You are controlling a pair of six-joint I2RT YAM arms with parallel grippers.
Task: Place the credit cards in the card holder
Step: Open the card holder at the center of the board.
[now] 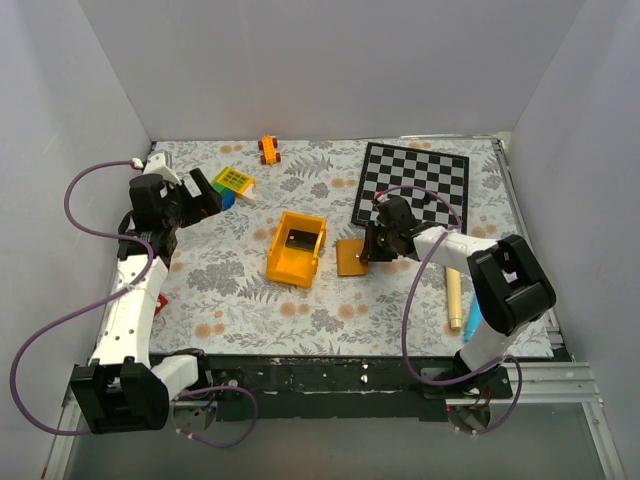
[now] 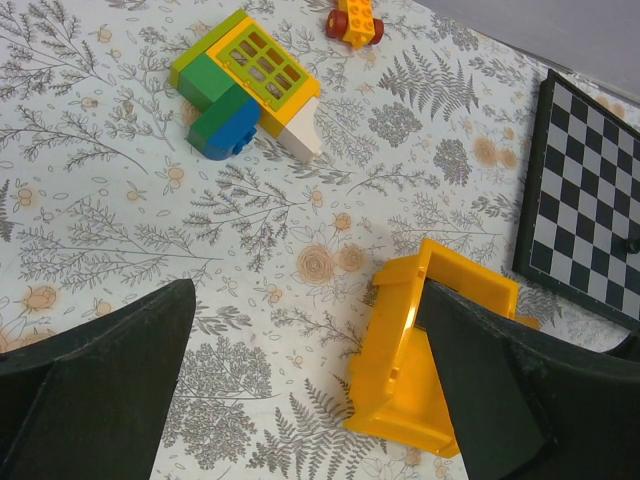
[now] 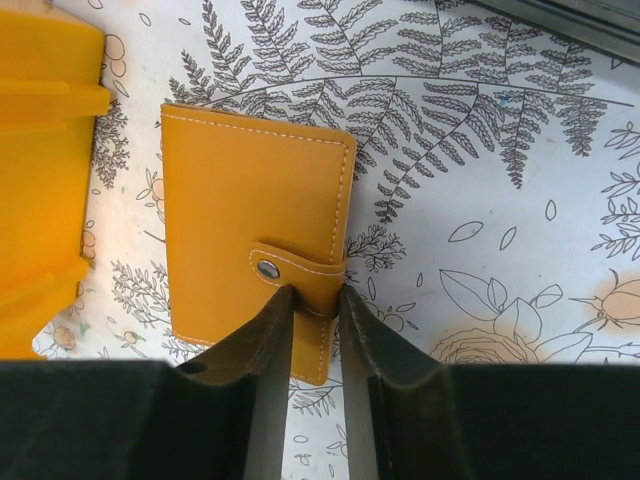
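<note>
Left arm (image 1: 125, 310) and right arm (image 1: 510, 285): white links, chunky black joint housings, black bases. Purple cable (image 1: 67, 205) loops off each (left one's bigger, out toward 9 o'clock). Fingers (image 2: 90, 390) matte black, wedge-shaped.

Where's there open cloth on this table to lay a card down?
Bare cloth: the near strip between yellow bin and the front edge; also the back middle, between toy car and chequered board. Crowded: between bin and board, where card holder and right pincer sit.

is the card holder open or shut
Shut: the card holder lies folded flat, its strap snapped across the front, no inside showing.
</note>
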